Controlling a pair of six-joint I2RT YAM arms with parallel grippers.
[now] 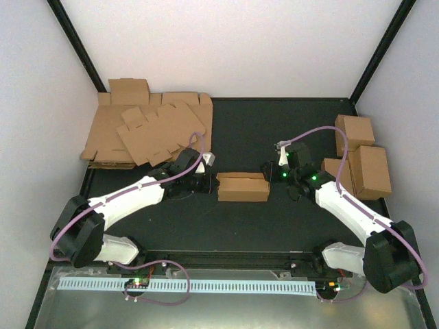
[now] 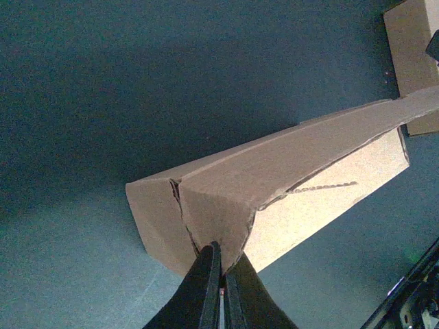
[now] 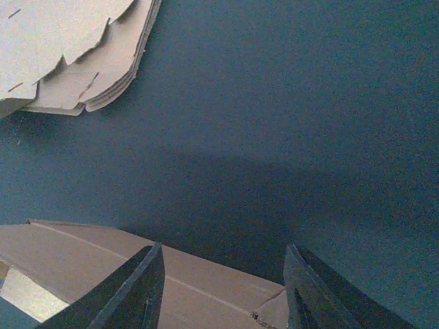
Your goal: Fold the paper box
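Observation:
The paper box [image 1: 243, 187] lies mid-table as a partly folded brown oblong, its top flap still raised. My left gripper [image 1: 210, 181] is at its left end. In the left wrist view the jaws [image 2: 221, 253] are shut on the lower edge of the box's [image 2: 295, 178] end flap. My right gripper [image 1: 271, 171] is at the box's right end. In the right wrist view it [image 3: 223, 248] stands open above the box's [image 3: 199, 284] top edge, and its fingers [image 3: 140, 284] hold nothing.
A thick heap of flat cardboard blanks [image 1: 147, 130] fills the far left corner and shows at the top left of the right wrist view [image 3: 75, 62]. Several finished brown boxes [image 1: 363, 161] stand at the right edge; one [image 2: 411, 55] shows past the box.

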